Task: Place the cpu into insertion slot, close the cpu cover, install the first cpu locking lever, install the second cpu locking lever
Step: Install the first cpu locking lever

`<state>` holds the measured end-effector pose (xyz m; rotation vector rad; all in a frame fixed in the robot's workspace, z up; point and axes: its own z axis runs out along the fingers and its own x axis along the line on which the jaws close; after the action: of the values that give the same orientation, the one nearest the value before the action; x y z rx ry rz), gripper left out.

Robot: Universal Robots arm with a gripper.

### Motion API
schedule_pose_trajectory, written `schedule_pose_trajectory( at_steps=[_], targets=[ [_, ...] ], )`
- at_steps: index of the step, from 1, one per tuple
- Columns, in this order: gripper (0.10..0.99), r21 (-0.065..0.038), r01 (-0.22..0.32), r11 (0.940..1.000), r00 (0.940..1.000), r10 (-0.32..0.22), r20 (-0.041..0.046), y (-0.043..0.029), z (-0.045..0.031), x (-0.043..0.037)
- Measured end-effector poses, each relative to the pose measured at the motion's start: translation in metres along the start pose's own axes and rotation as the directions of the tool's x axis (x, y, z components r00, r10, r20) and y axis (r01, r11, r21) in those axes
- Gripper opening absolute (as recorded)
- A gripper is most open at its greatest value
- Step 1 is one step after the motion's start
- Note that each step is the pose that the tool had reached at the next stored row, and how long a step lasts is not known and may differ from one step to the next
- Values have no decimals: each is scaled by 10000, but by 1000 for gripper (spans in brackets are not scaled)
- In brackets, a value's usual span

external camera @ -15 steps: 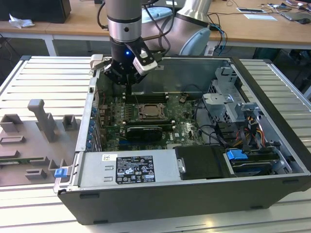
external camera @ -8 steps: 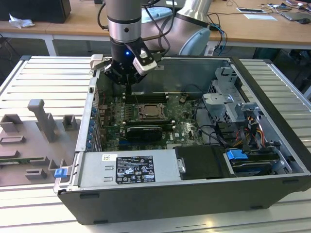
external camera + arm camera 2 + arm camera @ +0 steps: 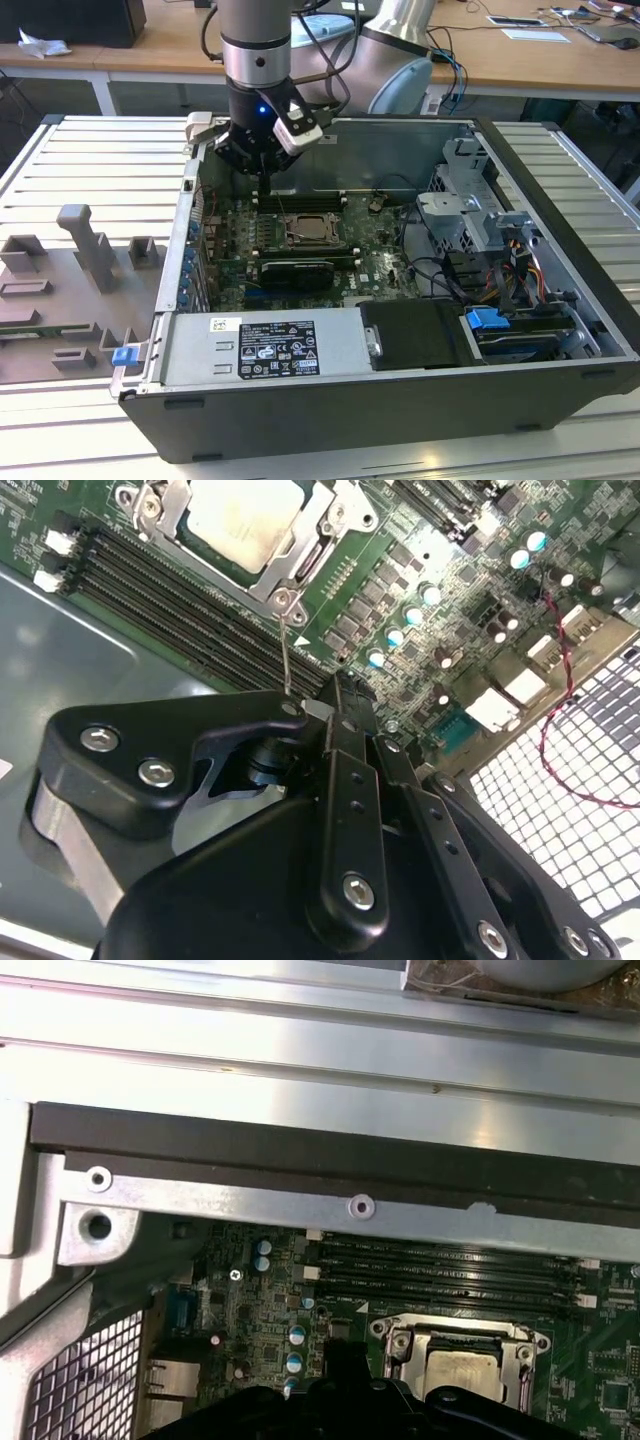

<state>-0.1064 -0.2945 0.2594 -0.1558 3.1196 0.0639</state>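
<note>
The arm (image 3: 255,45) stood upright, its wrist pointing straight down into the open case, with a blue light glowing on the wrist housing. The black pincer (image 3: 262,172) hung at its end; in the second wrist view its fingers (image 3: 345,715) met at a narrow tip.

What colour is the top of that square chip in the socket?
Silvery-beige metal; the cpu shows best in the second wrist view.

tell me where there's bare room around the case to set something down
Free: the ribbed metal table at the exterior view's left behind the grey fixtures, and its front strip. Crowded: inside, around the insertion slot, where the gripper hangs, and the cabled drive bay.
</note>
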Motion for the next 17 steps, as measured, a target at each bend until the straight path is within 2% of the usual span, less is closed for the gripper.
schedule_pose_trajectory(
  at_steps=[4, 7, 12, 14, 17],
  targets=[
    [106, -1, -5, 10000, 10000, 5, 1, 27, 12, -10],
    [106, -1, -21, 10000, 10000, 21, 2, 30, 23, -76],
    [106, 1, -76, 10000, 10000, 76, 3, 10, 45, -271],
    [106, 1, -95, 10000, 10000, 95, 4, -1, 61, -373],
    [106, 0, -150, 9999, 9999, 150, 7, -12, 89, -475]
  ],
)
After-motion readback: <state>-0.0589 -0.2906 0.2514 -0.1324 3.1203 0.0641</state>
